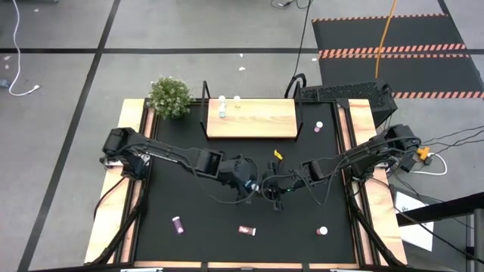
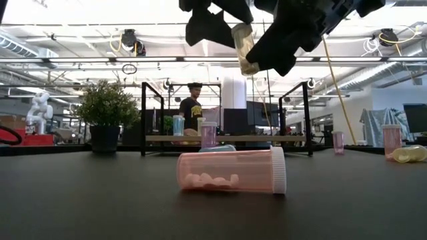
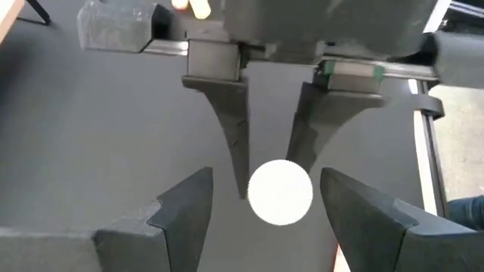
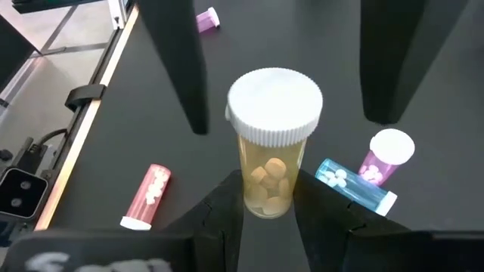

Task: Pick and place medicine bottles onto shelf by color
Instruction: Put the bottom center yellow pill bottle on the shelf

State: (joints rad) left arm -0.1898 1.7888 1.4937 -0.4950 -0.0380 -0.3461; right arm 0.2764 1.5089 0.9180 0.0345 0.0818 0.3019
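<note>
In the frame's middle, my right gripper pinches a yellow white-capped pill bottle | left gripper open around its cap, gripping nothing | two bottles on wooden shelf | several still on the black table.

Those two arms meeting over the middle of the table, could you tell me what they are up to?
It looks like a handover in mid-air. The right gripper holds a yellow bottle by its body, white cap toward the left gripper, whose fingers stand open either side of the cap. Two bottles already stand on the shelf; pink ones lie on the black table.
</note>
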